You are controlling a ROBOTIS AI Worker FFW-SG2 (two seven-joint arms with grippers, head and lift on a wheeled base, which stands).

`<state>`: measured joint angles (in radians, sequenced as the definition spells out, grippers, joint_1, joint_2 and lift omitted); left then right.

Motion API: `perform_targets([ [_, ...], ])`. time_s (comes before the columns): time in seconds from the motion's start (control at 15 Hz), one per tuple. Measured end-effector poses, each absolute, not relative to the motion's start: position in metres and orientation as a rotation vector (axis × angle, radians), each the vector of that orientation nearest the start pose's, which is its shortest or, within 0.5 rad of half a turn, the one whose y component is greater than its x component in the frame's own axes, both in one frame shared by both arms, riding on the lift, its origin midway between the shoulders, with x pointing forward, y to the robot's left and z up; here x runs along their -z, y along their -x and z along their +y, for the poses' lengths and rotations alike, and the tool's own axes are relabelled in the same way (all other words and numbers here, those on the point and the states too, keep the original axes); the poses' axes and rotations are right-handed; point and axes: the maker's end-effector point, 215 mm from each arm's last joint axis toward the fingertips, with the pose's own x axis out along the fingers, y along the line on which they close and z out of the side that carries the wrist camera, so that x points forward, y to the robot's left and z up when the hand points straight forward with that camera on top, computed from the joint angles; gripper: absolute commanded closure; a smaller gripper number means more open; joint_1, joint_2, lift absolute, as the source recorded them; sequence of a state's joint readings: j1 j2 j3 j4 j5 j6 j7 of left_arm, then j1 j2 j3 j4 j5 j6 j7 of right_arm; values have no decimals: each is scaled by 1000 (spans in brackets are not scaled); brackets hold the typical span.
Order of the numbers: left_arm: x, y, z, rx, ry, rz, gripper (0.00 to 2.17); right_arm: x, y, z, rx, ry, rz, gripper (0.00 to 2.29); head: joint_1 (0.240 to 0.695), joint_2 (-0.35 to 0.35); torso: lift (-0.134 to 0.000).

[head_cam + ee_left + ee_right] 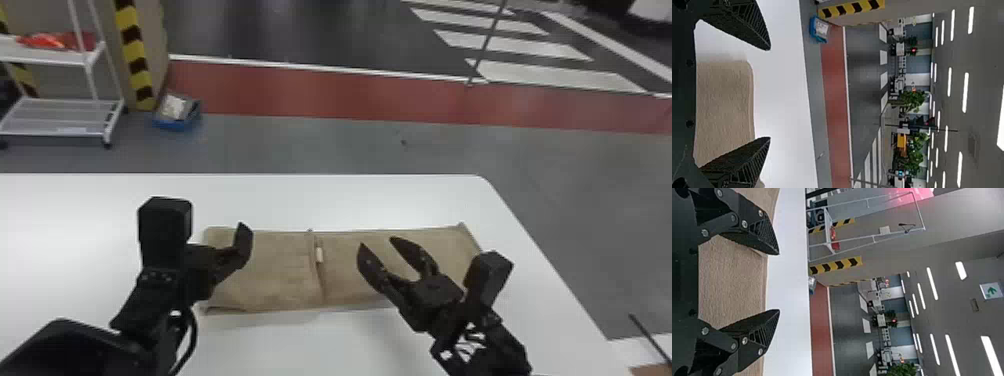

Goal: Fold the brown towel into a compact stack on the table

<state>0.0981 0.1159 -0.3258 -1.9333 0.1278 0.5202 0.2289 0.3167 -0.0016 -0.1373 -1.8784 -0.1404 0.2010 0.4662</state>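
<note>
The brown, flat-folded cloth towel (275, 270) is partly hidden behind the black, flat-fingered left gripper (240, 247) and the black, flat-fingered right gripper (377, 242). Between the two sets of jaws, a pale oblong tag (320, 255) is too small to read. Well beyond the left jaws, a shallow blue box (171, 124) has blurred contents. The head view's bottom edge cuts off the white, smooth tabletop (350, 200) behind both jaws

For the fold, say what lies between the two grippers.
The brown towel's middle, with a pale tag, between left gripper and right gripper, in the head view.
</note>
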Motion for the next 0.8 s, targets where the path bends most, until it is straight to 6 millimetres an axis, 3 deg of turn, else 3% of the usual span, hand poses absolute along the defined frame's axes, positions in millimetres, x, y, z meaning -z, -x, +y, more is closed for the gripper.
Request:
perform_targets([
  [0.07, 373, -531, 123, 120, -42, 284, 36, 396, -483, -190, -353, -143, 188, 286, 695, -79, -125],
  [0.27, 379, -522, 160, 85, -25, 272, 36, 421, -487, -146, -401, -133, 242, 299, 695, 2, -125],
  [0.33, 380, -519, 165, 82, -20, 268, 36, 428, -489, -134, -411, -127, 257, 414, 695, 34, -125],
  [0.6, 386, -515, 169, 86, -18, 268, 36, 448, -496, -102, -440, -66, 307, 414, 695, 68, -125],
  [0.8, 383, -515, 171, 90, -6, 254, 36, 454, -496, -91, -445, -23, 324, 471, 695, 87, -125],
])
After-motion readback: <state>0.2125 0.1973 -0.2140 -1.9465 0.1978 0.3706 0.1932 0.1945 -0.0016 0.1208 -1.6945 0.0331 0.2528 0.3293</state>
